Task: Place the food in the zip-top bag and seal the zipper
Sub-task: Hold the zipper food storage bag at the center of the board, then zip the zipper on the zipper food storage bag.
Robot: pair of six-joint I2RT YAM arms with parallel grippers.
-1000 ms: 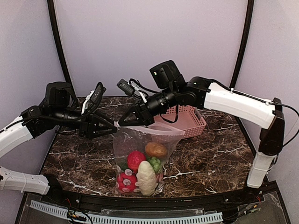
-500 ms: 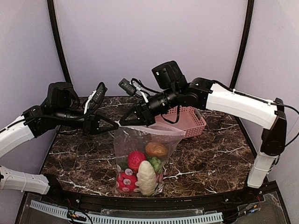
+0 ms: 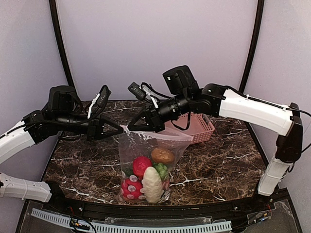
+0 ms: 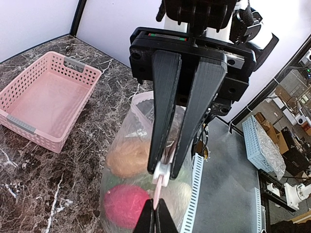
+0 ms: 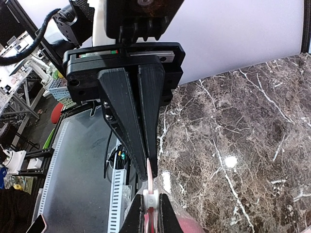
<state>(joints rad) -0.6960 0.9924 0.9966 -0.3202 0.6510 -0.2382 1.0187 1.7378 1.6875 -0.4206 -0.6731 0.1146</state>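
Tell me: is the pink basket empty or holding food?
Empty: the pink basket shows only bare slotted floor in the left wrist view.

My top cam hangs high behind the near edge of the desk (image 3: 228,160), looking down and away over all of it. Each wrist cam is super close, staring along its own fingers: the left claw (image 4: 155,208) cam faces right, the right claw (image 5: 149,206) cam faces left. Both share the zipper (image 4: 161,175).
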